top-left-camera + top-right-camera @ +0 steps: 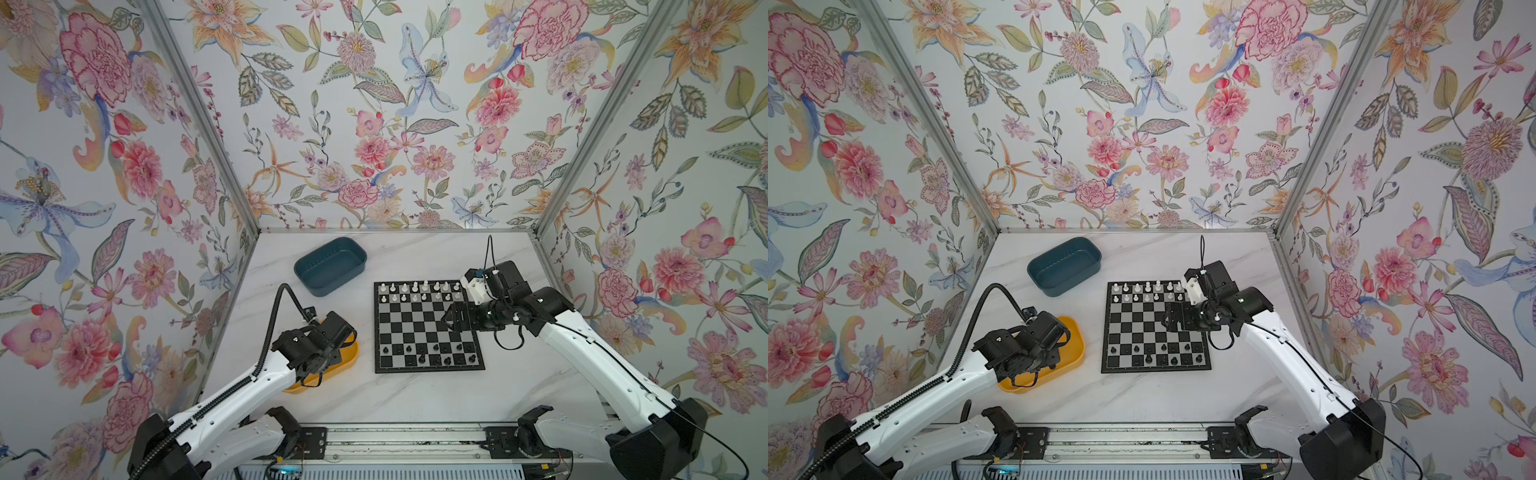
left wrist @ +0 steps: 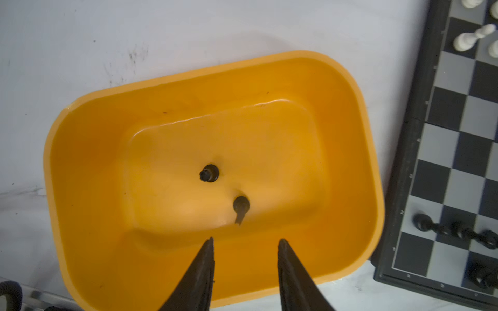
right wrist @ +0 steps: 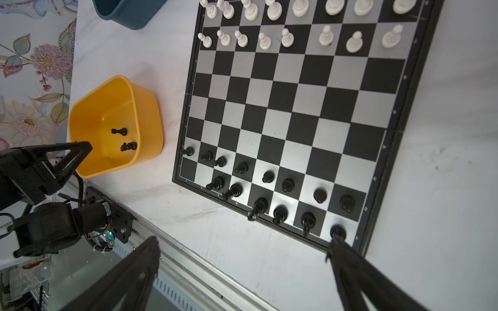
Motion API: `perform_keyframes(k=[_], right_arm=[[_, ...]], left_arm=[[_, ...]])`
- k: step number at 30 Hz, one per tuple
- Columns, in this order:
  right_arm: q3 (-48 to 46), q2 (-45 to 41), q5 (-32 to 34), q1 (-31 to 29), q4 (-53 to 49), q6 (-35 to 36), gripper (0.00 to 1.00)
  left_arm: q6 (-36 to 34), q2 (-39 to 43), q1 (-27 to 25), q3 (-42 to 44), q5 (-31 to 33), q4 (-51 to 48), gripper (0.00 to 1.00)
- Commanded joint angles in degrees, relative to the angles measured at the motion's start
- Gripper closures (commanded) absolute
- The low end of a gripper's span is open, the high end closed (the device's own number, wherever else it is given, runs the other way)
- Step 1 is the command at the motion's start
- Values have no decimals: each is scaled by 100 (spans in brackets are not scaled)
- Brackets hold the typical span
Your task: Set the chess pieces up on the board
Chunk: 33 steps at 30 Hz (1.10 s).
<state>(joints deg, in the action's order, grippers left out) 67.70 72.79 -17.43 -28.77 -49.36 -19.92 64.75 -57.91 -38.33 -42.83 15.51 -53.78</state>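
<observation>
Jaws partly apart and empty, the left gripper [image 2: 245, 239] hangs over a yellow tray [image 2: 350, 167] in which two black pieces [image 2: 209, 173] sit. The right gripper [image 3: 244, 239], jaws spread wide and holding nothing, hovers above the right side of the board [image 1: 399, 328]. White pieces [image 1: 424, 286] fill its far two rows; other black pieces [image 1: 435, 347] occupy most of the near two. A teal tray [image 1: 328, 286] sits beyond.

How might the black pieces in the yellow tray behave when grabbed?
With round bases and slim tops, the pieces may tip or roll on the glossy tray. Tiny beside the left tool, they could slip or twist when pinched.
</observation>
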Motion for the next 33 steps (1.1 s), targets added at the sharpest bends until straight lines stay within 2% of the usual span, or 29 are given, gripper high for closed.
perform_keyframes(k=[1, 7, 14, 27, 33], right_arm=[[454, 444, -136, -106, 241, 206, 1], [1227, 1315, -250, -163, 284, 283, 1], [1826, 2025, -486, -276, 272, 398, 1], [2582, 2839, -611, -550, 102, 512, 1], [2765, 3033, -593, -550, 64, 472, 1]], left_arm=[[-141, 56, 395, 221, -182, 215, 60], [-739, -207, 1237, 571, -680, 780, 61], [-1178, -769, 1668, 530, -908, 1084, 63], [-1754, -1543, 2178, 416, -1186, 1534, 68], [-1904, -1697, 2248, 331, -1236, 1495, 81]])
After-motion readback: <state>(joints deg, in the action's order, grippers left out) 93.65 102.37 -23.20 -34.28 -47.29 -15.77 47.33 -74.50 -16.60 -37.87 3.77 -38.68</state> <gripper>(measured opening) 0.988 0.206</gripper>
